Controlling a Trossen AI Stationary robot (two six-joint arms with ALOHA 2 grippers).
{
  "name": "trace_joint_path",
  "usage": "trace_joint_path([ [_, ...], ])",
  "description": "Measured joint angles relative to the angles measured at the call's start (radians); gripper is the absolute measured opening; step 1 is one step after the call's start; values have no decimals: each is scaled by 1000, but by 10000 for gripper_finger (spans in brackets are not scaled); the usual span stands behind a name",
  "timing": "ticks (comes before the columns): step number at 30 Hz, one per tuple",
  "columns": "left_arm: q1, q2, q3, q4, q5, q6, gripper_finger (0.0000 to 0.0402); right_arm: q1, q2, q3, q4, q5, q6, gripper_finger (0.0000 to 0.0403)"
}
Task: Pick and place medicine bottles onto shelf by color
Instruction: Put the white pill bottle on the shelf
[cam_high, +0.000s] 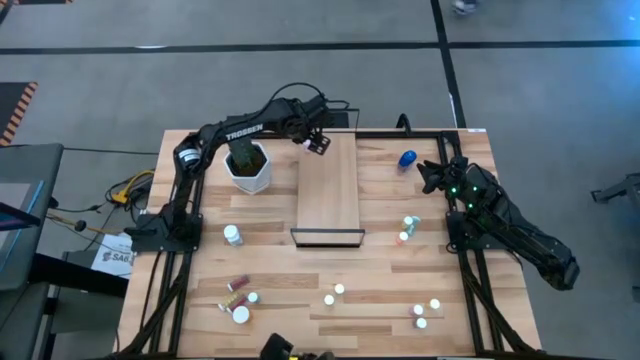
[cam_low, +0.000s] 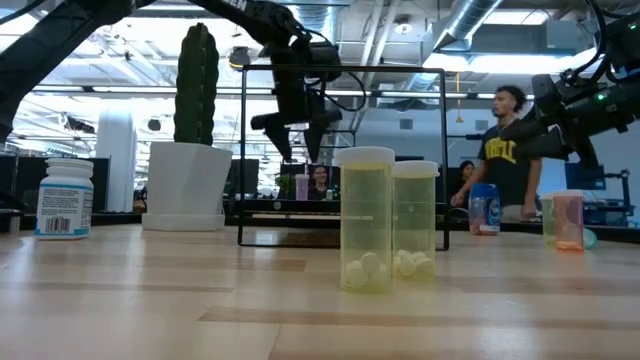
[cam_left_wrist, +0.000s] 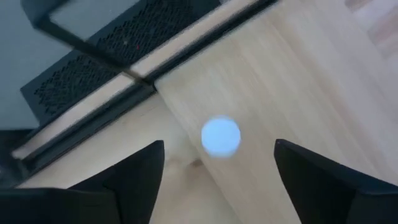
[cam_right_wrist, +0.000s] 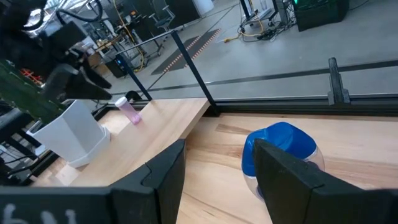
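Note:
My left gripper (cam_high: 318, 144) hangs open over the far left corner of the light-wood shelf (cam_high: 330, 200). Its fingers (cam_left_wrist: 134, 171) are still above a small bottle's white cap (cam_left_wrist: 221, 135). The right wrist view shows this pink-bodied bottle (cam_right_wrist: 129, 110) on the board below my left gripper (cam_right_wrist: 81, 81). My right gripper (cam_right_wrist: 217, 180) is part open and raised at the table's far right, just short of the blue bottle (cam_right_wrist: 280, 149), which rests on the table (cam_high: 407, 158). Several small bottles stand on the near half of the table.
A white hexagonal pot with a cactus (cam_high: 248, 165) stands just left of the shelf. A green and an orange bottle (cam_high: 408, 230) stand right of the shelf, and a white bottle (cam_high: 232, 235) to its left. People (cam_low: 505, 150) stand in the room beyond the table.

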Motion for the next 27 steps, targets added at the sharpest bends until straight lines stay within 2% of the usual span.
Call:
trace_joint_path([
  [9,-109,0,172,-222,-81,-80,302,0,0,0,0,0,0,210],
  [15,-213,-1,276,-324,-104,-195,302,0,0,0,0,0,0,210],
  [20,-306,-1,315,-409,-131,-297,302,0,0,0,0,0,0,210],
  [27,-436,-1,302,-488,-190,-404,302,0,0,0,0,0,0,210],
])
